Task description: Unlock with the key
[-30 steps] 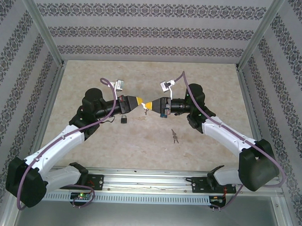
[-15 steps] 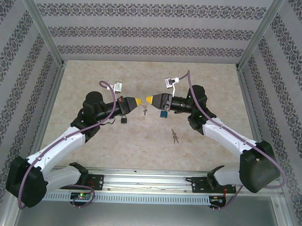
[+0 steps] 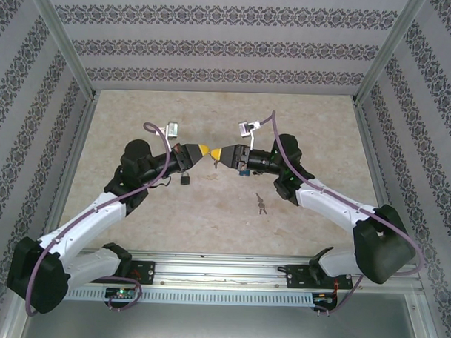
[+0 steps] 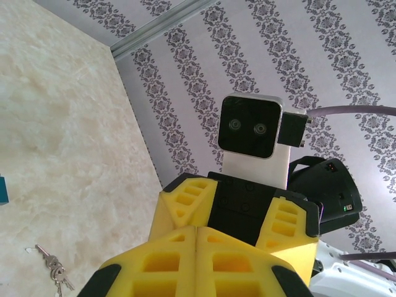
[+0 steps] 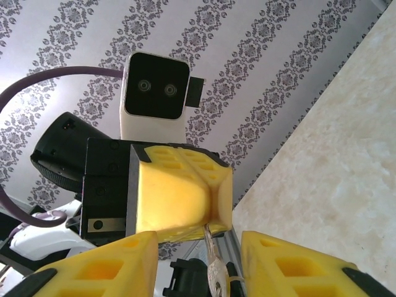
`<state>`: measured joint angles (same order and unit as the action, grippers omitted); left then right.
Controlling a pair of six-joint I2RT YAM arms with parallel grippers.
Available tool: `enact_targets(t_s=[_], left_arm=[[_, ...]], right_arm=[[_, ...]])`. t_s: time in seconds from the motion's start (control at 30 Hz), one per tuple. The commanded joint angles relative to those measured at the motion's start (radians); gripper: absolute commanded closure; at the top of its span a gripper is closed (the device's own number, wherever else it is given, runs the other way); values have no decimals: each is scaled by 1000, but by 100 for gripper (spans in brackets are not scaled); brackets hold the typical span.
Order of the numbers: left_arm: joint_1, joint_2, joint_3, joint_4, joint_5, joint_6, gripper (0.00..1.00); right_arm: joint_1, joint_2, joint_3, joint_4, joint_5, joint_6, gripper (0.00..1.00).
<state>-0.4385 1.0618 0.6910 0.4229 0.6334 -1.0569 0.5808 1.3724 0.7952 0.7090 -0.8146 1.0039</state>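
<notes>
A small silver key (image 5: 214, 270) hangs from the tip of my left gripper (image 3: 201, 150), whose yellow fingers (image 5: 185, 192) are pressed shut on its blade. My right gripper (image 3: 219, 153) faces it tip to tip above the table's middle, open, its two fingers (image 5: 108, 267) standing either side of the dangling key without touching it. In the top view the key (image 3: 213, 166) dangles just below the two tips. The dark padlock (image 3: 185, 179) rests on the table under the left wrist. In the left wrist view my left gripper (image 4: 197, 234) is closed, with the right gripper (image 4: 238, 213) spread behind it.
A second bunch of keys (image 3: 262, 204) lies on the marble tabletop (image 3: 235, 110) in front of the right arm, and the keys (image 4: 54, 272) also appear low in the left wrist view. Patterned walls and metal frame posts (image 3: 70, 56) enclose the table.
The grippers were tip to tip a second ago. The right gripper then drew back and lifted, and it has now returned close to the left tip. The left arm shifted slightly.
</notes>
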Motion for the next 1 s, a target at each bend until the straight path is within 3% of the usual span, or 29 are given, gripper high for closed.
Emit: enact_targets(t_s=[0.0, 0.3, 0.47, 0.73, 0.97], left_arm=[[16, -26, -13, 77, -18, -17, 100], [24, -36, -18, 78, -28, -22, 100], [26, -43, -24, 82, -34, -23, 100], [32, -53, -28, 79, -34, -25, 100], [38, -59, -34, 78, -31, -22, 100]], right_arm=[[14, 5, -13, 56, 7, 8, 65], [28, 27, -4, 69, -15, 11, 66], [30, 32, -2, 72, -16, 14, 75], [18, 32, -9, 66, -15, 8, 100], [16, 22, 3, 55, -12, -14, 100]])
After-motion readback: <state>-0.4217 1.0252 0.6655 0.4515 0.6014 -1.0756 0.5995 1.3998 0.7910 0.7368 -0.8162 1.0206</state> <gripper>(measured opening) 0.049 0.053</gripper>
